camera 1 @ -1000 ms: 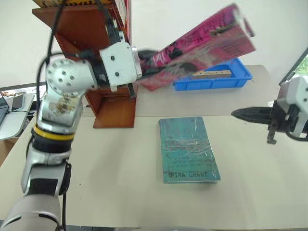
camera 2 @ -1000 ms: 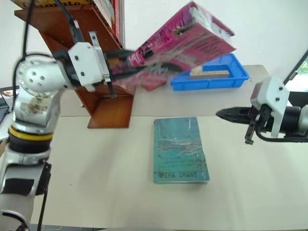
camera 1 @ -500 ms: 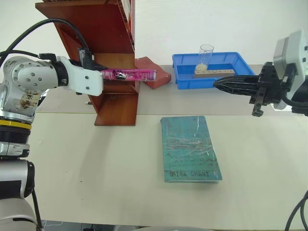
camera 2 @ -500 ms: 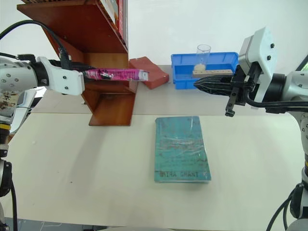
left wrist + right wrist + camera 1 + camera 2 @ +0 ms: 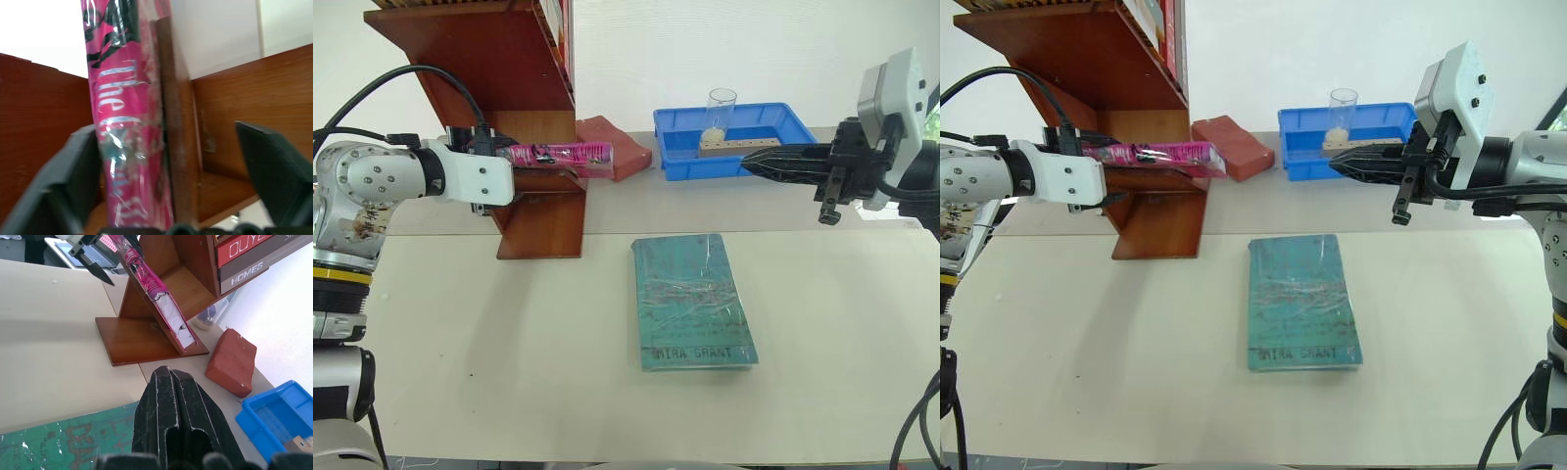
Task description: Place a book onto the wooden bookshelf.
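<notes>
The pink hardback [image 5: 558, 154] lies on its side on a lower tier of the wooden bookshelf [image 5: 514, 73], at about ten o'clock from the teal Mira Grant book [image 5: 690, 299] on the table [image 5: 489, 343], its far end poking out past the shelf's side panel toward the red brick-like block [image 5: 612, 157]. I judge it stiff and fairly light for its bulk, but the glossy cover looks slick — I would take it across the covers near the spine end, where the boards are firmest, rather than by the loose page edge. My left gripper [image 5: 161, 161] stands with its jaws wide, one finger [image 5: 78, 166] against the cover and the other well clear of it, so the book rests on the shelf rather than in a pinch. My right gripper [image 5: 764, 162] hovers with its fingers pressed together and empty, at about one o'clock from the teal book, in front of the blue tray [image 5: 803, 132]. Compared with a second ago, the book has gone from tilted high in the air to flat on the tier, the left jaws have let go — and the right arm has risen and swung inward.
</notes>
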`<state>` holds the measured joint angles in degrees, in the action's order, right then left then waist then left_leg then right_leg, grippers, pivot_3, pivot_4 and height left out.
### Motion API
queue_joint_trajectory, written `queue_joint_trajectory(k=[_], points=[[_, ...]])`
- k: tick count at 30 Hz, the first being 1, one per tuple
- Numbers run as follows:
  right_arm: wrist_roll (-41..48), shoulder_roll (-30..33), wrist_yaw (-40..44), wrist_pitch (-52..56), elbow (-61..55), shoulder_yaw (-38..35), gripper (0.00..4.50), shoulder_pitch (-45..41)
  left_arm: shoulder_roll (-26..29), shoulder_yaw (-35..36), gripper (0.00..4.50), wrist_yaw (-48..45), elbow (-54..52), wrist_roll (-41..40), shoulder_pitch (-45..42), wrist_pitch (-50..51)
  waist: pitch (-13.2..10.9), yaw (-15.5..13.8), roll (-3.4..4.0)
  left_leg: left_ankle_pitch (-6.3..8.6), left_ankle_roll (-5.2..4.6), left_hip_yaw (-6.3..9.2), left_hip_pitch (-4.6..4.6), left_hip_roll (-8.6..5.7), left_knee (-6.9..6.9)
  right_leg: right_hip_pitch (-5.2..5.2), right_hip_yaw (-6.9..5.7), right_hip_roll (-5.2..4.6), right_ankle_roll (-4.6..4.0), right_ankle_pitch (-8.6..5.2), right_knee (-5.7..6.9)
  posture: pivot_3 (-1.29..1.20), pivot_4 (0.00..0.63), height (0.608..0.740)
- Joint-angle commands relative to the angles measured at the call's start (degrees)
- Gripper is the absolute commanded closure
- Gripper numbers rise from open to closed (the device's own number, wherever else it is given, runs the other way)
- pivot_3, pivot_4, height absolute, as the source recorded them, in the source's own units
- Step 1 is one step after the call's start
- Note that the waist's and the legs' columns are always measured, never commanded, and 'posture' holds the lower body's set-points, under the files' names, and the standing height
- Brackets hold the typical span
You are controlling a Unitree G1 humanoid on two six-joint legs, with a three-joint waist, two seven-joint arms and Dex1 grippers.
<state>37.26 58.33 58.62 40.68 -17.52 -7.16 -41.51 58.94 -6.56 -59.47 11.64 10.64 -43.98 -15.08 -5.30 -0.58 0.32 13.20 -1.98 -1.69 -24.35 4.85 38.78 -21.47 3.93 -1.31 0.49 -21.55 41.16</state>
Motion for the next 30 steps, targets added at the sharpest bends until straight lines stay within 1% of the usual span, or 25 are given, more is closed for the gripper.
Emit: queue_joint_trajectory(k=[1, 3, 5, 7, 9, 11, 14, 17, 19, 22, 30], points=[[-1.1, 0.3, 1.4, -3.1, 0.6, -1.4, 4.5, 0.7, 3.6, 6.5, 0.09, -2.7, -6.0, -6.4, 0.8, 6.2, 0.0, -0.1, -0.01, 0.0, 0.0, -0.01, 0.02, 0.0, 0.0, -0.12, 0.0, 0.0, 0.01, -0.01, 0.0, 0.0, 0.15, 0.637], [-1.9, 0.7, 2.2, -4.3, 1.3, -1.6, 4.5, 1.5, 4.4, 9.3, 0.09, -3.9, -9.0, -10.2, 1.6, 10.7, 0.0, -0.1, -0.04, 0.0, 0.0, -0.01, 0.01, 0.01, 0.0, -0.14, -0.01, -0.01, 0.02, -0.01, 0.01, 0.0, 0.15, 0.637], [-2.7, 1.1, 3.2, -5.6, 2.2, -1.9, 4.5, 2.3, 4.8, 13.3, 0.09, -5.0, -12.6, -15.8, 2.8, 18.2, 0.0, -0.1, -0.06, 0.0, 0.0, -0.02, 0.0, 0.02, 0.01, -0.14, -0.04, -0.01, 0.02, -0.02, 0.01, 0.0, 0.15, 0.637], [-3.5, 1.5, 4.3, -6.8, 3.1, -2.1, 4.5, 3.0, 5.7, 16.9, 0.09, -5.6, -15.1, -19.6, 4.9, 24.4, 0.0, -0.1, -0.08, 0.0, 0.0, -0.03, 0.01, 0.01, 0.02, -0.14, -0.04, -0.03, 0.04, -0.03, 0.01, 0.0, 0.15, 0.637], [-4.5, 2.3, 6.0, -8.4, 4.2, -1.9, 4.5, 3.7, 5.2, 22.6, 0.09, -4.1, -16.7, -25.2, 7.6, 35.3, 0.0, 0.0, -0.09, 0.0, 0.0, -0.04, 0.04, 0.01, 0.0, -0.13, -0.04, -0.02, 0.05, -0.03, 0.0, 0.0, 0.15, 0.637], [-5.0, 2.8, 7.6, -9.6, 5.2, -1.8, 4.5, 4.1, 3.7, 27.8, 0.09, -2.6, -21.2, -29.1, 13.1, 42.1, 0.0, 0.1, -0.06, 0.01, -0.01, -0.04, 0.08, 0.02, -0.01, -0.12, -0.04, -0.02, 0.08, -0.05, 0.03, 0.0, 0.15, 0.637], [-5.5, 3.1, 9.6, -11.2, 6.3, -1.6, 4.5, 4.4, 1.7, 33.3, 0.09, -4.7, -29.5, -40.2, 20.2, 51.8, 0.0, 0.4, -0.07, 0.02, -0.03, -0.04, 0.19, 0.07, -0.03, -0.09, -0.09, -0.02, 0.07, -0.05, 0.04, 0.0, 0.15, 0.637], [-6.8, 3.1, 11.0, -13.8, 7.5, -1.4, 4.5, 5.1, 0.4, 35.7, 0.09, -1.9, -30.7, -41.2, 25.8, 55.4, -0.1, 0.1, -0.25, 0.03, -0.03, -0.01, 0.17, 0.1, -0.03, -0.12, -0.19, -0.01, 0.05, -0.06, 0.04, 0.0, 0.15, 0.637], [-8.2, 3.1, 11.3, -15.4, 8.4, -1.1, 4.5, 5.5, 0.0, 36.9, 0.09, -1.9, -31.0, -40.5, 31.0, 55.3, -0.1, 0.1, -0.29, 0.03, -0.03, -0.02, 0.25, 0.08, -0.01, 0.0, -0.18, -0.04, 0.03, -0.05, 0.01, 0.0, 0.15, 0.637], [-9.1, 3.0, 11.6, -16.5, 8.9, -1.1, 4.5, 6.1, -0.3, 37.7, 0.09, -1.2, -31.0, -39.5, 36.0, 53.7, -0.1, -0.1, -0.26, 0.03, -0.03, -0.05, 0.35, 0.06, -0.02, 0.09, -0.18, -0.09, -0.1, -0.04, -0.03, 0.0, 0.15, 0.637], [-10.4, 2.5, 11.6, -16.2, 9.3, 0.1, 4.5, 4.2, -0.7, 36.0, 0.09, 1.1, -31.0, -40.5, 38.0, 53.1, -0.1, -0.2, -0.31, 0.04, -0.02, -0.06, 0.28, 0.04, -0.02, 0.04, -0.18, -0.13, -0.28, 0.01, -0.03, 0.0, 0.15, 0.637]])
